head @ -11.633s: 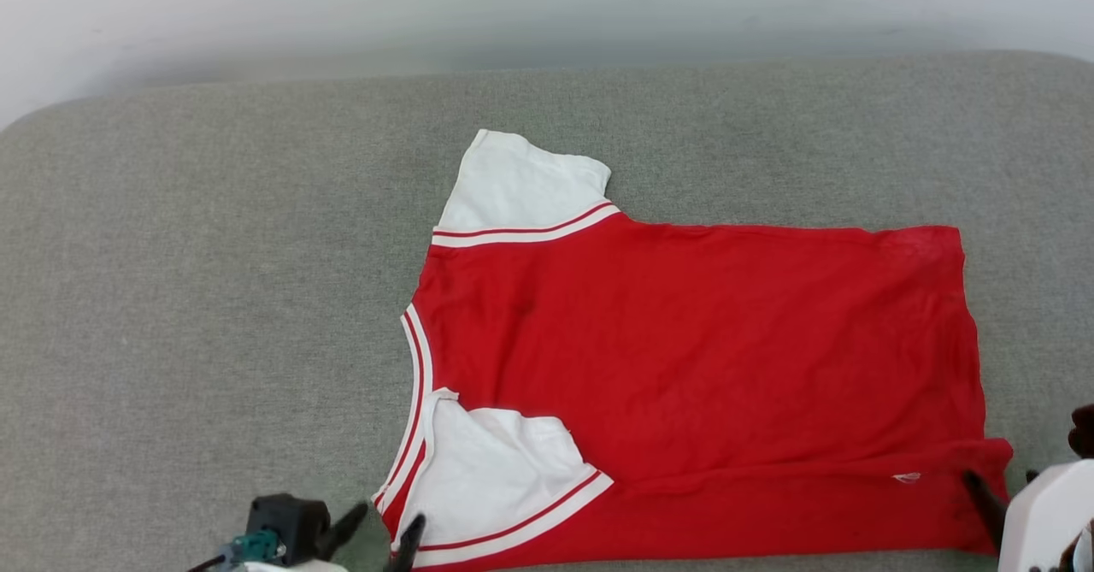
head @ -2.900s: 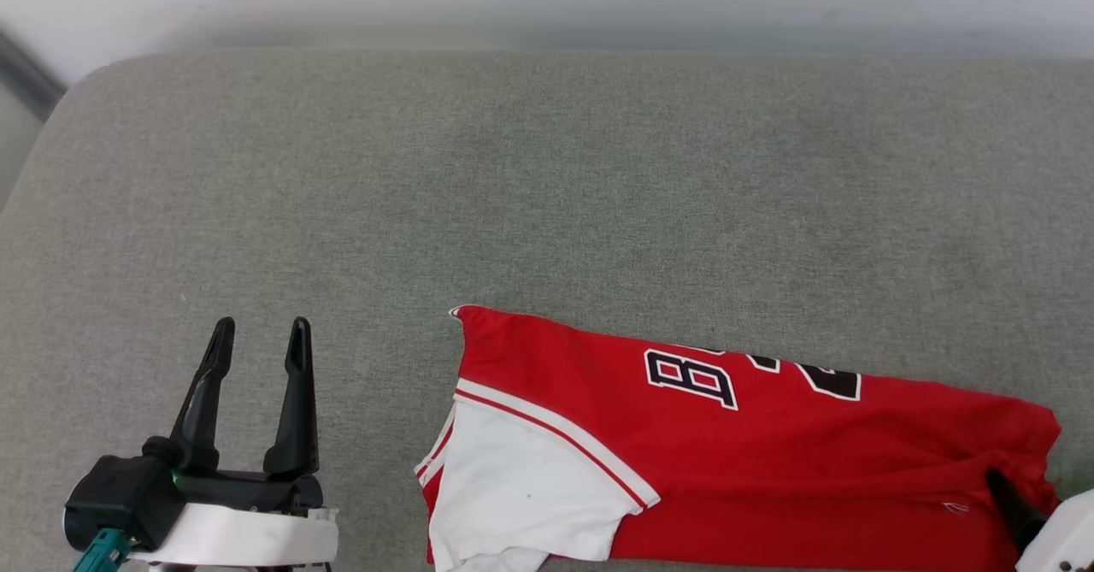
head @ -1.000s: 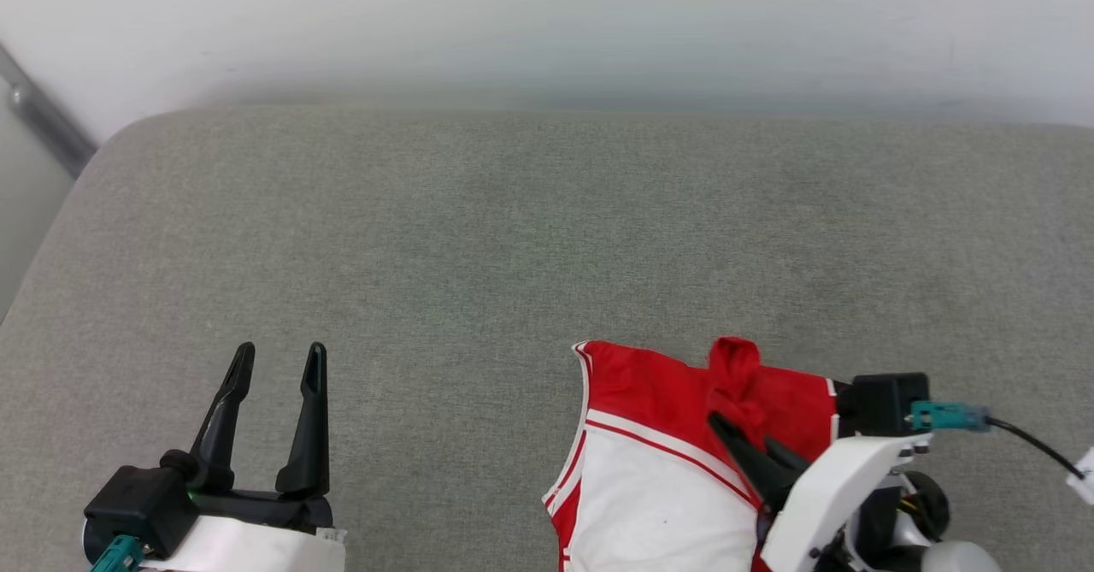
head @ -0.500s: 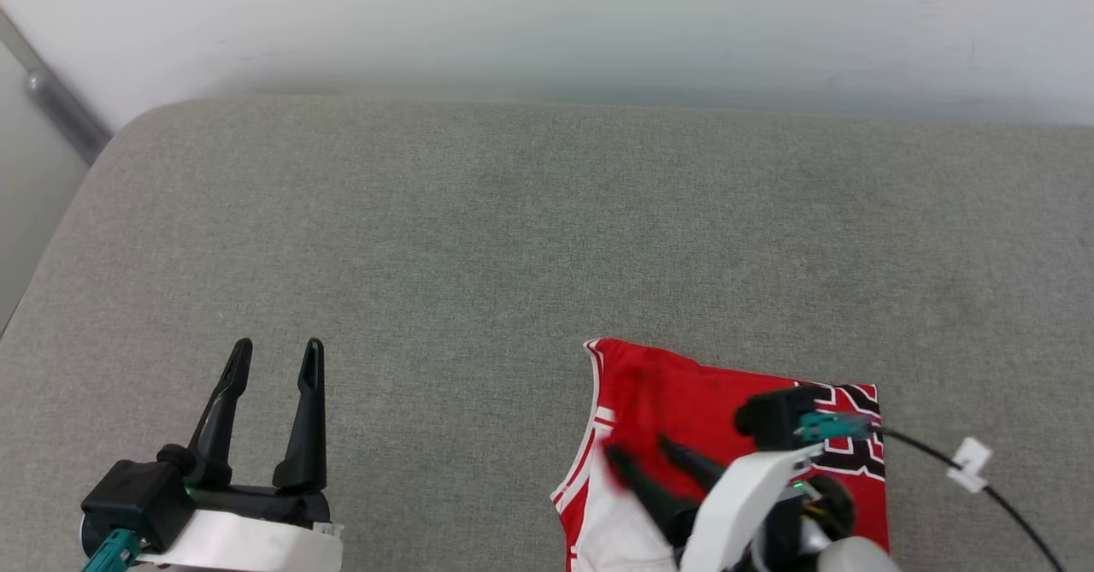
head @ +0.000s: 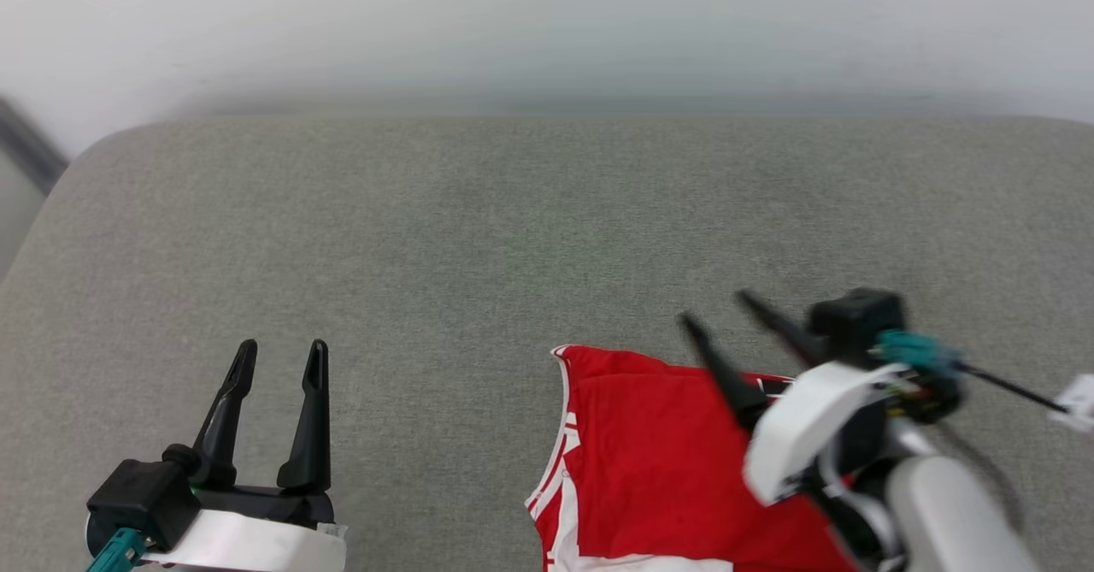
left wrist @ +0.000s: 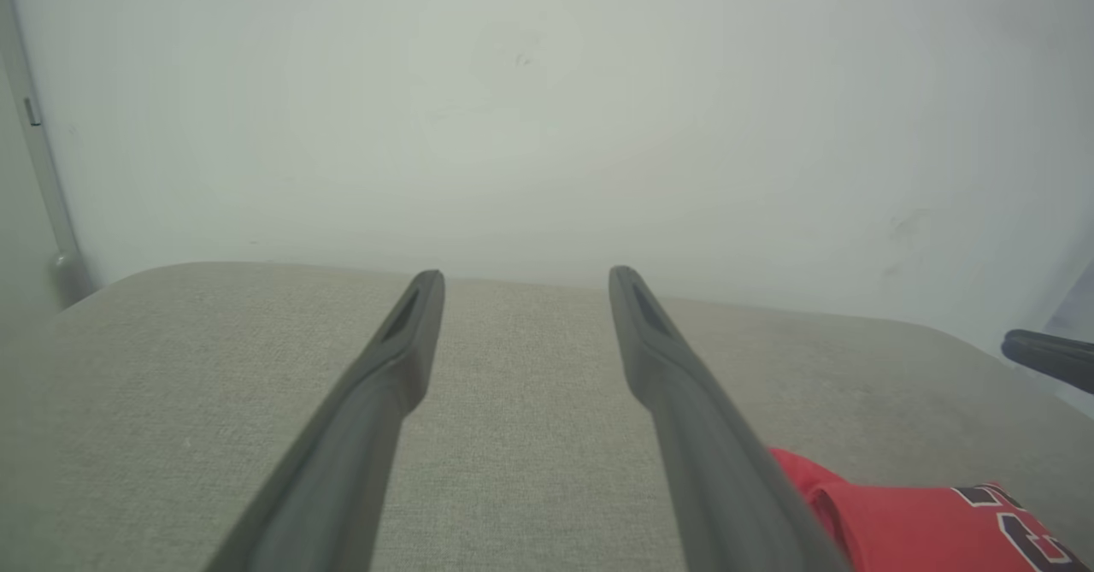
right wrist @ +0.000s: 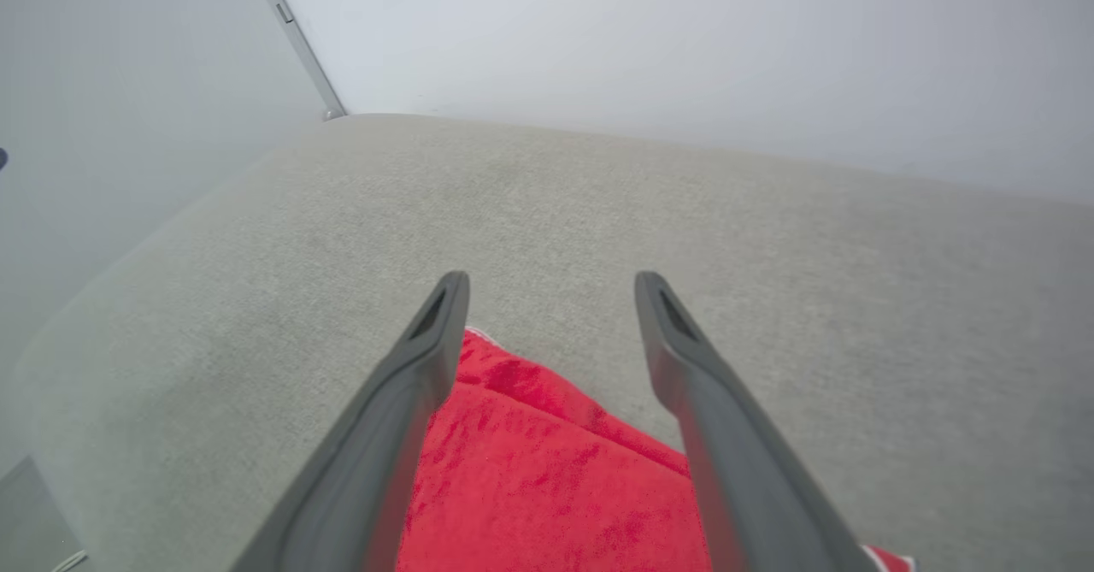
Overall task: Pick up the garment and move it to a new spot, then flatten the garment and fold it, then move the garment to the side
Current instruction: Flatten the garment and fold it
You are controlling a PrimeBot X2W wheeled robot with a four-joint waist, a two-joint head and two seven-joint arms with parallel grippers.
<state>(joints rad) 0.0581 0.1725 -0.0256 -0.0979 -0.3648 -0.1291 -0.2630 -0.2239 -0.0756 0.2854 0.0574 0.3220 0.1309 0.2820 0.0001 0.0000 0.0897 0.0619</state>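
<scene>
The shirt [head: 649, 452] lies on the grey pad [head: 479, 230], at the near edge and a bit to the right. It is folded up small. The top is mostly plain red, with a white and red stripe down its left side. In the left wrist view some black letters show at its right end.

The right gripper [head: 714, 308] is over the far right part of the shirt. Its two fingers are spread apart and hold nothing. In the right wrist view the tips reach past the far edge of the shirt, over bare grey pad. The arm looks blurry in the head view, so I cannot tell if it touches the cloth.

The left gripper [head: 282, 347] is at the near left, well apart from the shirt. Its fingers are spread too, and nothing is between them.

I think the folding is done, or almost done. The step left is to move the shirt to the side.

For that, a gripper needs to come down on one edge of the folded shirt and pinch all the layers at once. Then it should slide or carry the shirt slowly. The cloth looks thin and soft, so the fold could fall open if only the top layer gets caught.
</scene>
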